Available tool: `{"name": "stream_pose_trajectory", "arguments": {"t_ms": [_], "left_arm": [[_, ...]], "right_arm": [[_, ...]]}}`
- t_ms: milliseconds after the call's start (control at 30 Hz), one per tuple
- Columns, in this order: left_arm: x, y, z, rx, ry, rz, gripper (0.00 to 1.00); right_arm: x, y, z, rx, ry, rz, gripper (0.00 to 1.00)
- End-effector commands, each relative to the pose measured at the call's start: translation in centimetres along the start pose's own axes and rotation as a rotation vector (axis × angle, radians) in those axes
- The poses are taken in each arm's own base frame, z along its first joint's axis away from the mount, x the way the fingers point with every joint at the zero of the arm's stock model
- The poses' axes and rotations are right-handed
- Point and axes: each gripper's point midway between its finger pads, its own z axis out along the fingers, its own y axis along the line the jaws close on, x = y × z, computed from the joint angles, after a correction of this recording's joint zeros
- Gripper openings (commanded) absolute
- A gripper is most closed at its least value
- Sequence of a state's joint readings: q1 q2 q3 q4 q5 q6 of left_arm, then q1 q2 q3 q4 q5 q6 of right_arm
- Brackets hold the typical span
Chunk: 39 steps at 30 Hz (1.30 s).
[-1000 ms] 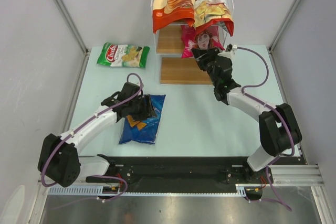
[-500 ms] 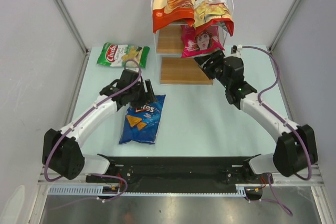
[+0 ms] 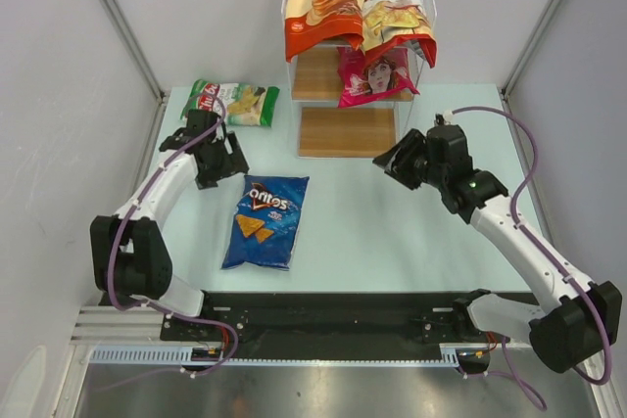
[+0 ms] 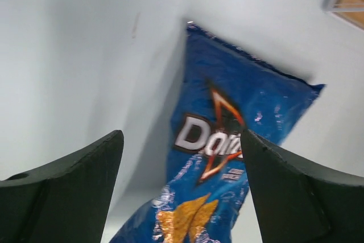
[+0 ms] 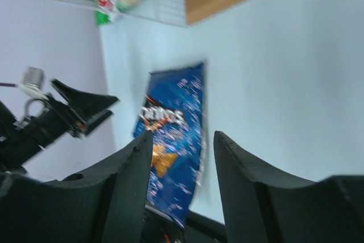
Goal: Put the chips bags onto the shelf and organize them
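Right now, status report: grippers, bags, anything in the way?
Left gripper open, empty. Right gripper open, empty. Blue Doritos bag and green Chuba bag flat on table, off the shelf. No obstacles seen.

"Doritos" on blue bag (image 3: 265, 222), flat on worktop (image 3: 392, 232). "Chuba" on red bag (image 3: 397, 17), top of shelf (image 3: 345, 132). Other print unreadable.

The table (image 3: 392, 232) carries a blue bag (image 3: 266, 222) near left, a green bag (image 3: 240, 102) far left, and a far shelf (image 3: 343, 131) holding an orange bag (image 3: 323, 7), red bag (image 3: 397, 17) and pink bag (image 3: 372, 75).
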<state>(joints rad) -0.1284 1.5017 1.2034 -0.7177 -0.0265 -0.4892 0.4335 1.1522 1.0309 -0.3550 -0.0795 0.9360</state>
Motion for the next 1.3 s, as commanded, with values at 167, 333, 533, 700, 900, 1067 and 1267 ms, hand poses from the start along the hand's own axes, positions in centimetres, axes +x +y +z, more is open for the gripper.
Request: {"name": "stream_pose_trajectory", "arguments": {"t_ms": [167, 333, 533, 700, 900, 1067, 1267], "left_arm": [[5.4, 2.0, 1.6, 0.060, 0.212, -0.008, 0.90], [10.6, 1.5, 2.1, 0.178, 0.321, -0.039, 0.88], [12.4, 0.6, 2.2, 0.252, 0.352, -0.070, 0.86], [12.2, -2.5, 1.6, 0.422, 0.345, -0.076, 0.80], [12.0, -5.7, 1.5, 0.537, 0.318, -0.173, 0.10], [9.6, -6.3, 1.0, 0.471, 0.173, -0.389, 0.00], [8.5, -7.7, 0.0, 0.388, 0.066, -0.584, 0.00]], "right_arm": [[1.2, -5.1, -4.3, 0.131, 0.080, -0.026, 0.49], [0.7, -5.5, -4.5, 0.126, 0.082, -0.019, 0.49], [1.5, -6.1, -4.2, 0.141, 0.120, -0.006, 0.48], [2.6, -6.5, -4.4, 0.136, 0.158, 0.003, 0.48], [5.2, -7.6, -4.4, 0.134, 0.244, 0.077, 0.50], [7.3, -6.9, -4.0, 0.074, 0.357, 0.173, 0.52], [9.9, -5.2, -3.3, 0.021, 0.523, 0.361, 0.57]]}}
